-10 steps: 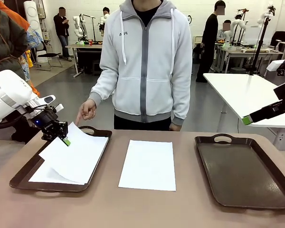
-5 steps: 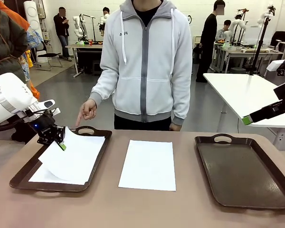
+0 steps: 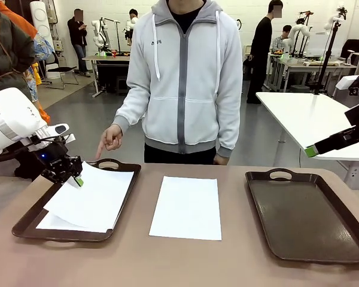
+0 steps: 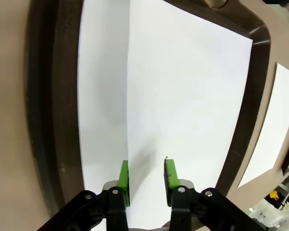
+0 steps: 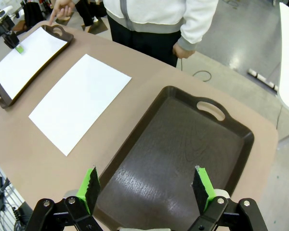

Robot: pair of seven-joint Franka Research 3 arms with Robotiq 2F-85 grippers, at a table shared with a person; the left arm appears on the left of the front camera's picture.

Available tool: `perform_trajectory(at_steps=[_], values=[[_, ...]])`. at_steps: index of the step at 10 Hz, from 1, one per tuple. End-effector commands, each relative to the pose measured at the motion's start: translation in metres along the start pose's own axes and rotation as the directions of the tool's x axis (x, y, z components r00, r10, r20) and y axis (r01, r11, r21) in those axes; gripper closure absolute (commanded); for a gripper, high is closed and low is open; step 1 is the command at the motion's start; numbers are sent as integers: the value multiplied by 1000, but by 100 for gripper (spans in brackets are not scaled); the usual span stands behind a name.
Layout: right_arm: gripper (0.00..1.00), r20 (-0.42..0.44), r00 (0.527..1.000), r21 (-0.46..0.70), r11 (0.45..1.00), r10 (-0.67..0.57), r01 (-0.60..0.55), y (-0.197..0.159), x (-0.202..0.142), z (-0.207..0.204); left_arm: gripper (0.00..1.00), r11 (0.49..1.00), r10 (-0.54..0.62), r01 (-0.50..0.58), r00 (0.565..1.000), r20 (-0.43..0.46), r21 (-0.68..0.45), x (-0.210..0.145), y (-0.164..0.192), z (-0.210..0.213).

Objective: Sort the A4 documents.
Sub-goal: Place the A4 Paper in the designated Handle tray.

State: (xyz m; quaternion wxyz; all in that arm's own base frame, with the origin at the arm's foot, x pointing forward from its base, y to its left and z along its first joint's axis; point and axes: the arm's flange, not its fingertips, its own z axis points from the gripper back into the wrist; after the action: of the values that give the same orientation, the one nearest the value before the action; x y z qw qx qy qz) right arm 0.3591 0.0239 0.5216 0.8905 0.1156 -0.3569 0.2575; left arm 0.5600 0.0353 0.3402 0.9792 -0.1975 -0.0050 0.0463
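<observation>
Two white A4 documents lie in the left brown tray (image 3: 24,224). The top sheet (image 3: 93,197) rests askew over the lower sheet (image 3: 57,222), its far left corner a little raised. My left gripper (image 3: 76,178) hovers at that corner, jaws open, and the top sheet's edge (image 4: 183,96) runs between the green pads (image 4: 124,175) without being pinched. A third sheet (image 3: 186,206) lies flat on the table between the trays. My right gripper (image 5: 147,185) hangs open high over the empty right tray (image 5: 183,144), holding nothing.
A person in a grey hoodie stands at the far edge, one hand (image 3: 109,140) pointing down at the left tray's handle. The right tray (image 3: 305,215) is bare. Brown tabletop (image 3: 185,263) lies free in front of the trays.
My left gripper has gone from shut on the top sheet to open, shifting slightly left. The sheet's lifted corner has sunk lower onto the tray. The right arm has not moved.
</observation>
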Motion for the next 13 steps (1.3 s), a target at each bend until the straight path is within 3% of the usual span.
perform_trajectory(at_steps=[1,2,3,4,5,8,9,13], values=[[0,-1,1000,6,1000,-1,1,0,0,-1,20,996,14,-17,999,38,87,-8,-3,16],[0,-1,1000,6,1000,-1,1,0,0,-1,37,993,12,-18,998,54,120,-10,-5,21],[0,-1,1000,6,1000,-1,1,0,0,-1,0,991,1,-9,998,57,130,-12,-7,23],[0,-1,1000,6,1000,-1,1,0,0,-1,17,992,-7,0,998,57,127,-13,-9,22],[0,-1,1000,6,1000,-1,1,0,0,-1,0,992,-19,12,998,53,127,-14,-9,21],[0,-1,1000,6,1000,-1,1,0,0,-1,0,998,41,-44,996,73,33,-17,-12,24],[0,-1,1000,6,1000,-1,1,0,0,-1,0,995,-21,17,999,41,95,-9,-8,22],[0,-1,1000,6,1000,-1,1,0,0,-1,0,995,-21,17,999,41,95,-9,-8,22]])
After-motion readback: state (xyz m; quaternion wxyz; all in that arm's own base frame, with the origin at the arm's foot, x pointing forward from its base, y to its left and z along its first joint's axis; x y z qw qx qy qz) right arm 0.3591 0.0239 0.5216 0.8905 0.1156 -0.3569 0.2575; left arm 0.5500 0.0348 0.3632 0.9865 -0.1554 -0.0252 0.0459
